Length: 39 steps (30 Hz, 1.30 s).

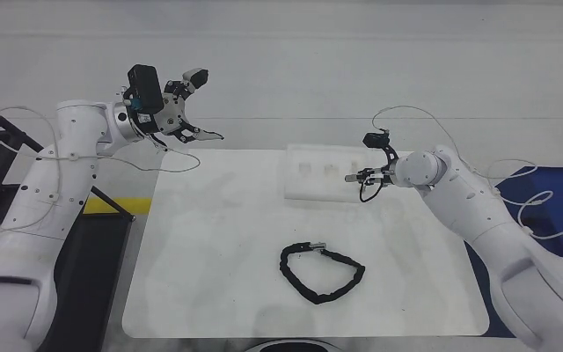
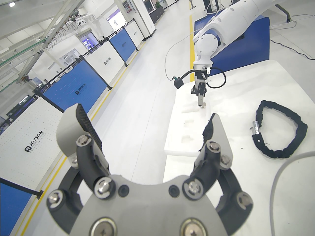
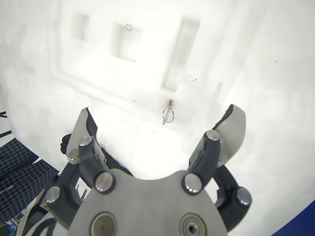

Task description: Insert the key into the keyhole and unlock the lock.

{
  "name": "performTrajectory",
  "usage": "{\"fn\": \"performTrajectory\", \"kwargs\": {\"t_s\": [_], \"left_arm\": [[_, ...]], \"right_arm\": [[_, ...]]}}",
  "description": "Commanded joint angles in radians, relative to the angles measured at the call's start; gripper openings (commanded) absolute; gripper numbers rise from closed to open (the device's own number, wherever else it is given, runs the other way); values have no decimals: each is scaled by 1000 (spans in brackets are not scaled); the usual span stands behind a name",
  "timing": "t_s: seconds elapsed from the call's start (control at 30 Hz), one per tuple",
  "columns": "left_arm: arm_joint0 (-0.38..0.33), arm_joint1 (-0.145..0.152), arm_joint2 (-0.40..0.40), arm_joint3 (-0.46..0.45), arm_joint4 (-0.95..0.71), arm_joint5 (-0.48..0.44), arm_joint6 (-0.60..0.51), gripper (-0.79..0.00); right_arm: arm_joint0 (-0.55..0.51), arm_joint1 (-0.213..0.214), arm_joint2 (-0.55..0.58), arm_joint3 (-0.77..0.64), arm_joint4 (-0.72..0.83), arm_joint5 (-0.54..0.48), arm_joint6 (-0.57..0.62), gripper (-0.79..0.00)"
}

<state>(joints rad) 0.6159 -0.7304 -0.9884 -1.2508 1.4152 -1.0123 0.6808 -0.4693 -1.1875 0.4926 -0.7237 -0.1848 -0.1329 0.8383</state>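
One key (image 3: 168,115) is sitting just ahead of my spread right end effector (image 3: 160,117); left end effector (image 2: 145,114) hanging spread, well apart.

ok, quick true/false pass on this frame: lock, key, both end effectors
1. The chain lock lies on the table, with neither end effector on it. True.
2. The right end effector is shut on the key. False: its fingers are spread, and the key sits at the edge of the foam tray, ahead of them and not gripped.
3. The left end effector is open and holds nothing. True.
4. The key is already in the lock's keyhole. False: the key is at the foam tray, well apart from the lock on the table.
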Motion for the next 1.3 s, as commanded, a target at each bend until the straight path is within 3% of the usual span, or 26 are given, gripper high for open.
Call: {"fn": "performTrajectory", "kwargs": {"t_s": [0.0, 0.53, 0.77, 1.27], "left_arm": [[0, 0, 0, 0, 0, 0, 0, 0], [0, 0, 0, 0, 0, 0, 0, 0], [0, 0, 0, 0, 0, 0, 0, 0], [0, 0, 0, 0, 0, 0, 0, 0]], "right_arm": [[0, 0, 0, 0, 0, 0, 0, 0], [-20, -1, 12, -4, 23, 20, 11, 0], [-24, -21, 16, 15, 44, 49, 80, 0], [-9, -61, 28, 74, 41, -12, 108, 0]]}}
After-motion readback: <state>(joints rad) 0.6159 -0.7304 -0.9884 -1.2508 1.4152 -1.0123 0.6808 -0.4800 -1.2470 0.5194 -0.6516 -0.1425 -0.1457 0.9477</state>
